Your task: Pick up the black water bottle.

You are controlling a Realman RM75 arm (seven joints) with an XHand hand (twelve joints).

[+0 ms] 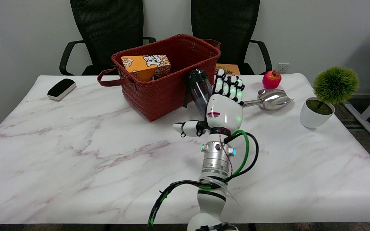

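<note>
A black water bottle (198,91), seemingly rigid, light and smooth, is seen mid-table beside the woven basket (172,86). The right hand (225,106) is held open beside it, nothing gripped; its clear body is judged the best hold.

single head view, high above the table's (75,166) near edge, facing across

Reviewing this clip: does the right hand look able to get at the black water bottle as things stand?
Probably yes. The right hand is open beside the black water bottle, fingers up, thumb out. The basket stands close behind the bottle, leaving its near side free.
</note>
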